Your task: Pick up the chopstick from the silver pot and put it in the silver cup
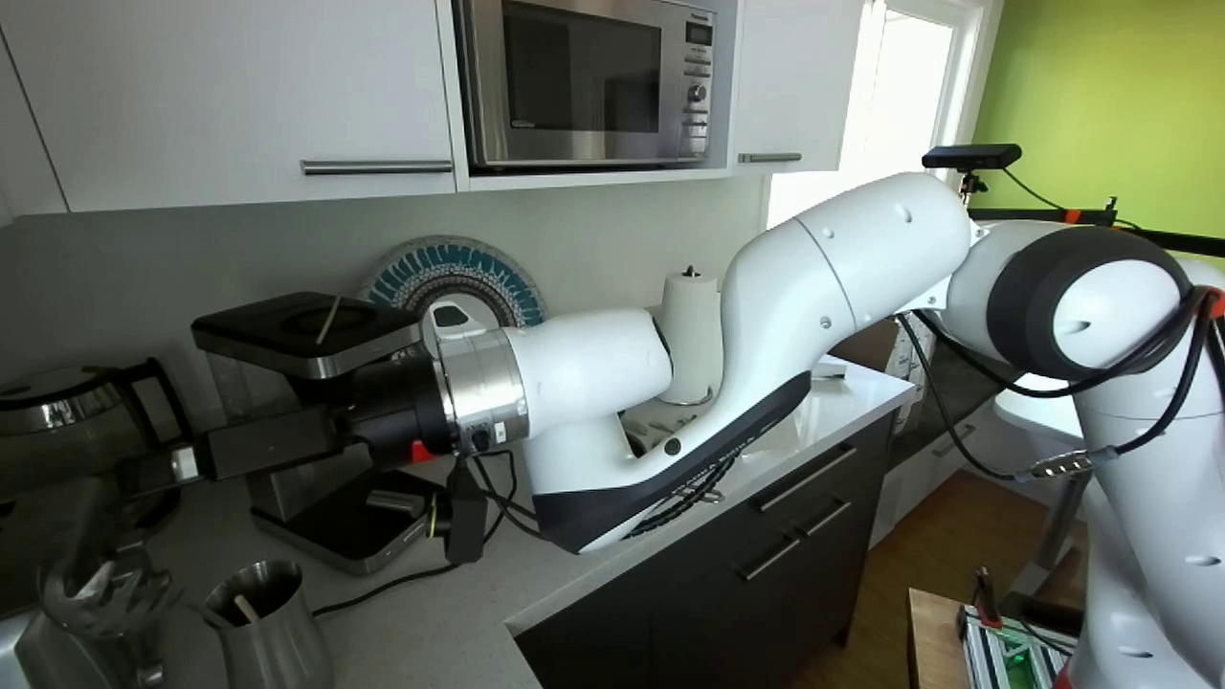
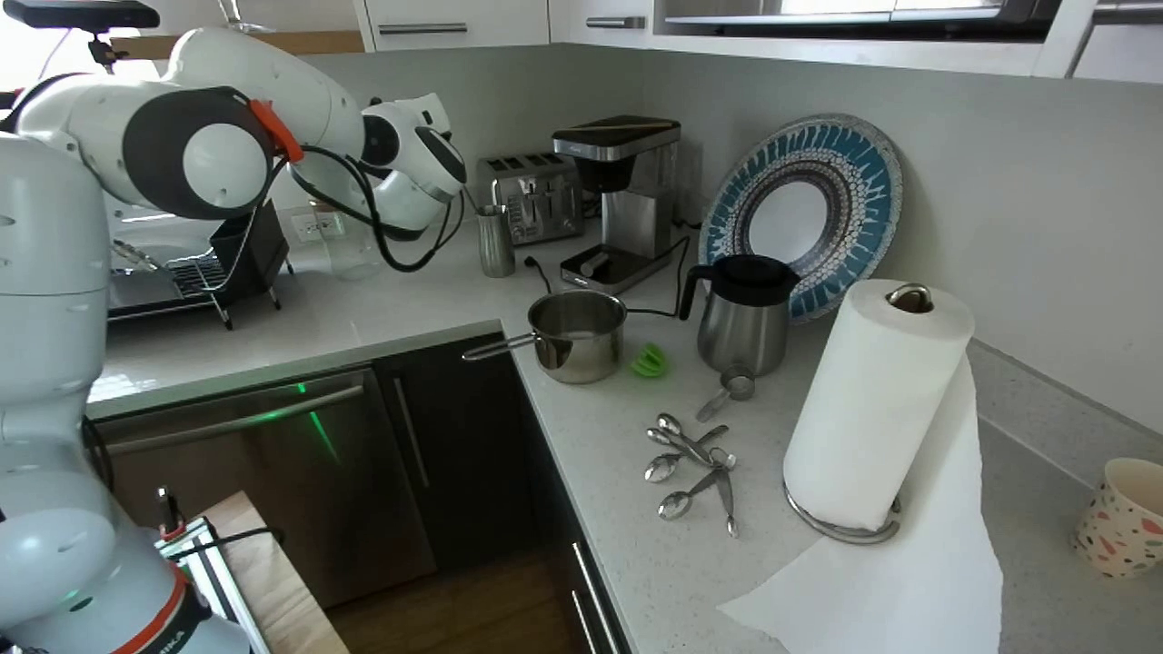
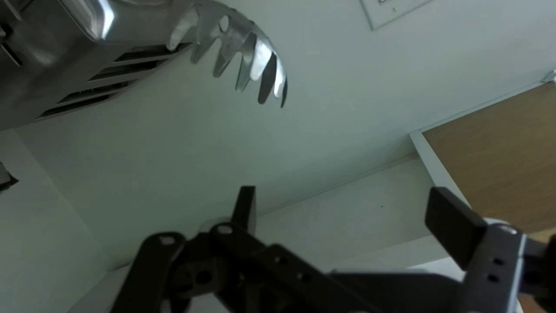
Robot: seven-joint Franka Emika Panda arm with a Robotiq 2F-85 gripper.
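Atop the coffee maker (image 2: 634,225), the chopstick (image 1: 328,321) lies clear of my end effector (image 3: 349,217), whose fingers (image 3: 454,228) I read as spread in the wrist view.

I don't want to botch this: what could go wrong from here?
You might go for the wrong stick: a pale stick lies on the coffee maker, a tan tip shows in the silver cup, and none shows in the silver pot. The open gripper could also snag the toothed utensil in the wrist view.
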